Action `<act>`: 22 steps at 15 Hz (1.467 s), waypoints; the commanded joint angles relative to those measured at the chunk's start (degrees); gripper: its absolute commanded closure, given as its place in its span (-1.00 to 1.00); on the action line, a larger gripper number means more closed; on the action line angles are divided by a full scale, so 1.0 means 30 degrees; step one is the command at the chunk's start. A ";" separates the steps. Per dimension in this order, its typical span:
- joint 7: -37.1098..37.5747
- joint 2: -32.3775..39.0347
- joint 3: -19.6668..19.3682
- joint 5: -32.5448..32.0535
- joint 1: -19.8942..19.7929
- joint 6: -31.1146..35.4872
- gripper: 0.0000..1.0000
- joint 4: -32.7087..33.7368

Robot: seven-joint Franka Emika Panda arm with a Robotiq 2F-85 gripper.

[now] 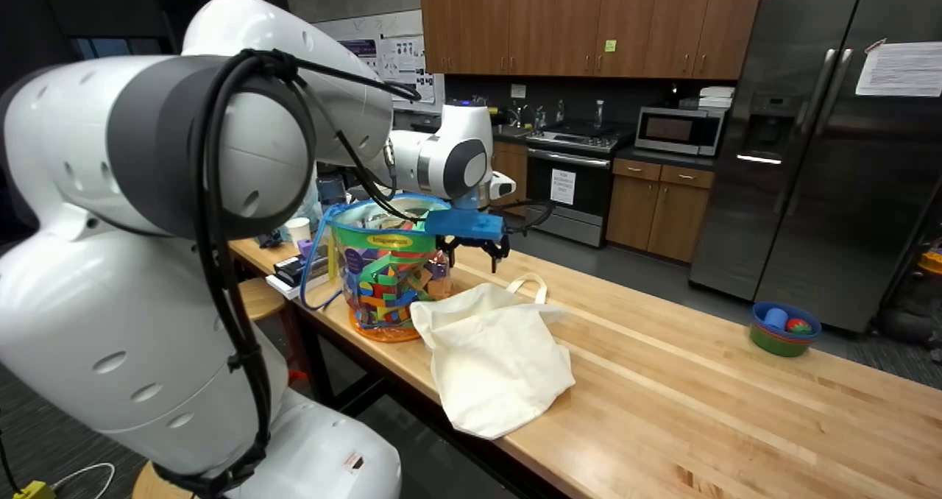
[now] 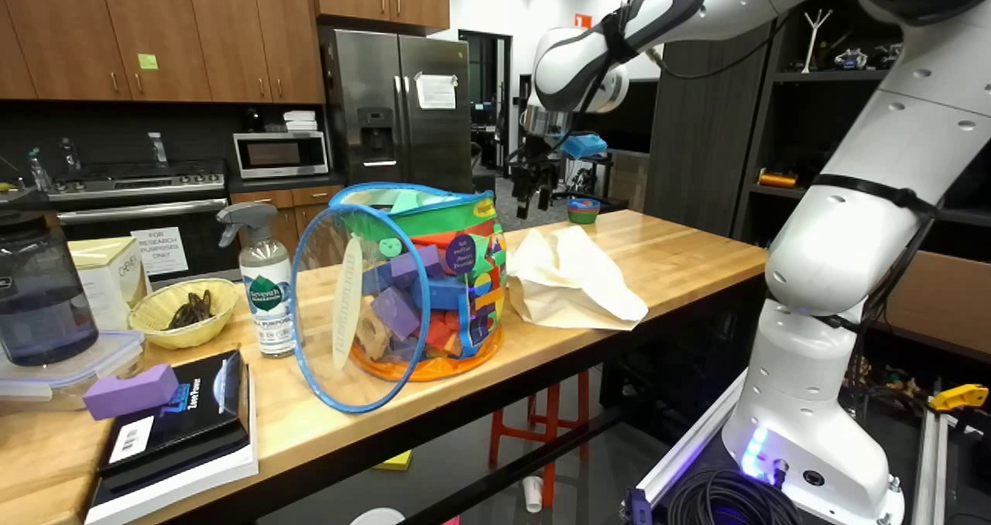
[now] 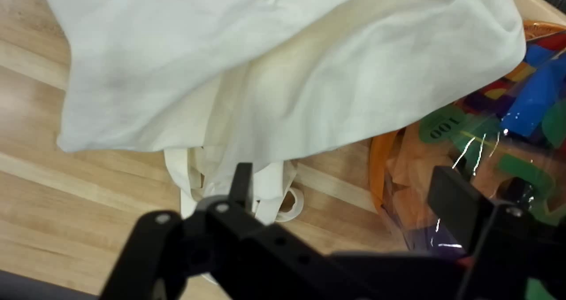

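Tote bag (image 1: 500, 359) lies below the gripper (image 3: 342, 168), whose 2 fingers (image 3: 242, 185) stand spread apart.

Kitchen set up as research lab, by its look. Kitchen signs: wooden cabinets (image 1: 559, 20), steel fridge (image 1: 806, 160), microwave (image 1: 678, 129) and stove (image 1: 570, 140), all beyond far long edge of worktop (image 1: 699, 381). Lab signs: paper sign (image 2: 160, 250) on oven door (image 2: 203, 238) reads "FOR RESEARCH PURPOSES ONLY"; white robot arm (image 2: 817, 231) mounted off worktop's opposite long edge, near corner, coiled black cable (image 2: 720, 482) at its foot; white board (image 1: 401, 25) with printed sheets (image 1: 403, 57); doorway (image 2: 484, 84) past fridge, lit screen (image 2: 484, 114) visible through it.
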 commanded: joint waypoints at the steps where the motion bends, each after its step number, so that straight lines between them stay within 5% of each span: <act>1: 0.0754 -0.0133 0.0352 -0.0474 -0.0086 -0.0194 -1.00 -0.0718; 17: 0.3241 -0.0154 0.0959 -0.3637 -0.0400 0.2990 -1.00 -0.4471; 18: 0.3270 -0.0132 0.0960 -0.3665 -0.0398 0.3272 -0.50 -0.4613; 22: 0.3072 -0.0077 0.0924 -0.3670 -0.0358 0.4095 -0.05 -0.5011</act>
